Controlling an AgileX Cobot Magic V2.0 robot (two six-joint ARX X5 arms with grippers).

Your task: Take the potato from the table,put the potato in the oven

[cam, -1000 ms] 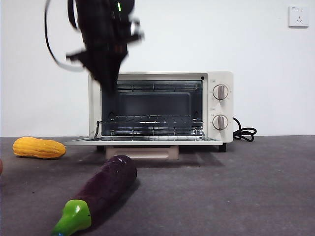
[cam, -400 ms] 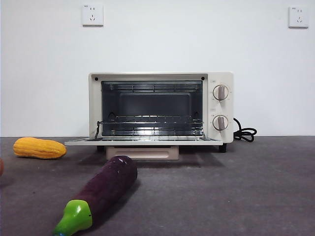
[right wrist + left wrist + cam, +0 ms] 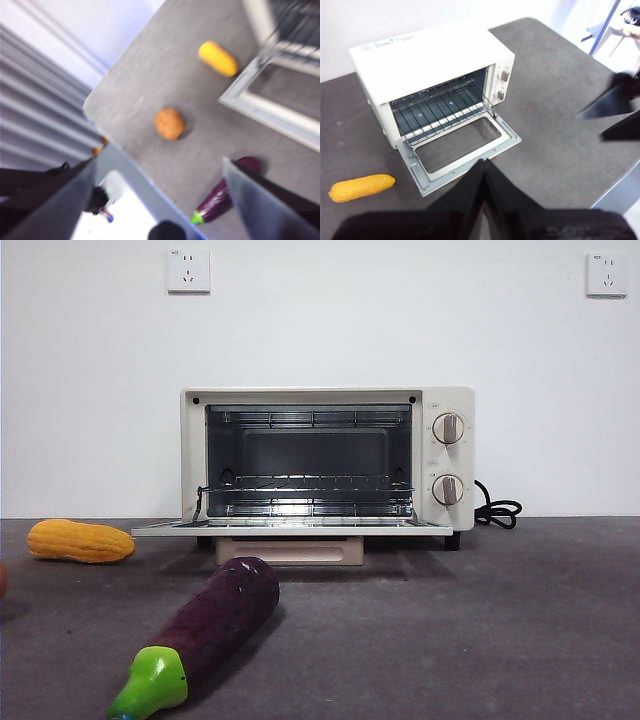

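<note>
The potato (image 3: 170, 123), roundish and orange-brown, lies on the dark grey table (image 3: 150, 75). It shows in the right wrist view and as a sliver at the front view's left edge (image 3: 2, 580). My right gripper (image 3: 159, 161) hangs high above it, open and empty, and this view is blurred. The cream-white oven (image 3: 325, 460) stands at the back with its glass door (image 3: 285, 527) folded down flat and its wire rack (image 3: 440, 107) bare. High above the table in front of the oven, my left gripper (image 3: 484, 165) is shut and holds nothing.
A yellow corn cob (image 3: 80, 541) lies left of the oven door. A purple eggplant (image 3: 205, 630) with a green stem lies near the front edge. The oven's black cord (image 3: 497, 510) trails right. The right arm's jaws (image 3: 615, 107) show in the left wrist view.
One second ago a dark arm hung before the oven's upper left in the front view. It has since lifted out of that view; the objects have not moved.
</note>
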